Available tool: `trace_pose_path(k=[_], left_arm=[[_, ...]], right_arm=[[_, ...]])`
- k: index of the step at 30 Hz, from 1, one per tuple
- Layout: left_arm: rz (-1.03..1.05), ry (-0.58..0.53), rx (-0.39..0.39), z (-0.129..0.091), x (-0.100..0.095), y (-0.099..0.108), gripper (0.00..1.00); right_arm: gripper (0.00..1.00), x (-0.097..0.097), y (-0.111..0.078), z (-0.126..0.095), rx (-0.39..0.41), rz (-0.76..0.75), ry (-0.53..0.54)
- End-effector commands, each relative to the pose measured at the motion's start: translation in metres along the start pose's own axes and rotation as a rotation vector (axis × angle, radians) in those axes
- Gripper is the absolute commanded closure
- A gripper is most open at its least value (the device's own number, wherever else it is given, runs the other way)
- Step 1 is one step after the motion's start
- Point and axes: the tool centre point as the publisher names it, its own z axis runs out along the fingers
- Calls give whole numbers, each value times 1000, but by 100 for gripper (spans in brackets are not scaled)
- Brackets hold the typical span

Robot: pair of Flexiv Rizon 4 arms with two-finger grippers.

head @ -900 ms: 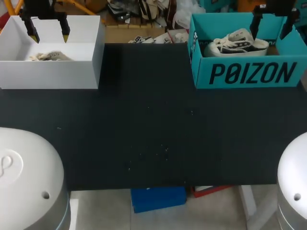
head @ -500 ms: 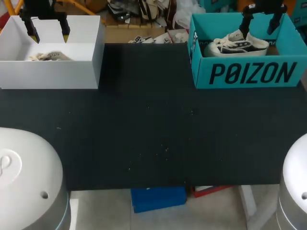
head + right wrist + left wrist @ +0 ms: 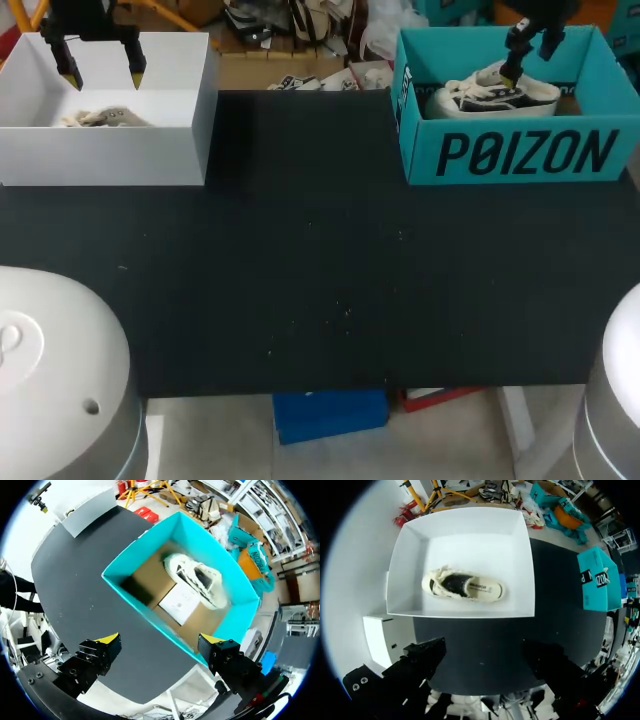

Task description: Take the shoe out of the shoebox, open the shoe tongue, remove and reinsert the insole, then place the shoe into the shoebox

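Over at the far edge of the black table (image 3: 320,280), seeing a white shoebox (image 3: 100,155) left and a teal shoebox (image 3: 520,155) right. Resting inside the teal one: a white-and-black sneaker (image 3: 490,92). Lying in the white one: a cream shoe (image 3: 465,585). Hanging the left gripper (image 3: 102,73) above the white box and the right gripper (image 3: 160,639) above the teal box, each with fingers spread wide, gripping nothing.

Glossy white rounded arm housing (image 3: 50,370) near left, one small dark hole in it; matching white housing (image 3: 622,400) near right. Matte black left gripper (image 3: 101,74) and right gripper (image 3: 160,639), both yellow-tipped.
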Motion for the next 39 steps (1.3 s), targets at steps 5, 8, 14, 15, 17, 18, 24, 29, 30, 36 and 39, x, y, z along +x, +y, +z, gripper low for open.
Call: trace_pose_path(k=[5, 8, 14, 15, 17, 18, 24, 29, 30, 36, 39], left_arm=[[-1, -2, -1, -1, 0, 0, 0], [-1, -2, -1, -1, 0, 0, 0], [-1, -2, -1, -1, 0, 0, 0], [-1, -2, -1, -1, 0, 0, 0], [-1, -2, -1, -1, 0, 0, 0], [-1, -2, -1, -1, 0, 0, 0], [-1, -2, -1, -1, 0, 0, 0], [-1, -2, -1, -1, 0, 0, 0], [-1, -2, -1, -1, 0, 0, 0], [-1, -2, -1, -1, 0, 0, 0], [-1, -2, -1, -1, 0, 0, 0]], right_arm=[[0, -15, 12, 24, -57, -465, -33], [0, -24, 25, 36, -58, -494, -5], [0, -45, 53, 59, -63, -534, 39], [0, -49, 58, 63, -68, -535, 47], [8, -57, 66, 72, -60, -552, 61], [10, -61, 69, 77, -59, -557, 62], [17, -87, 81, 108, -49, -581, 55], [39, -105, 82, 133, -29, -581, 34], [39, -107, 82, 138, -23, -586, 26], [38, -121, 78, 165, -12, -576, -7], [44, -124, 77, 174, -4, -581, -18]])
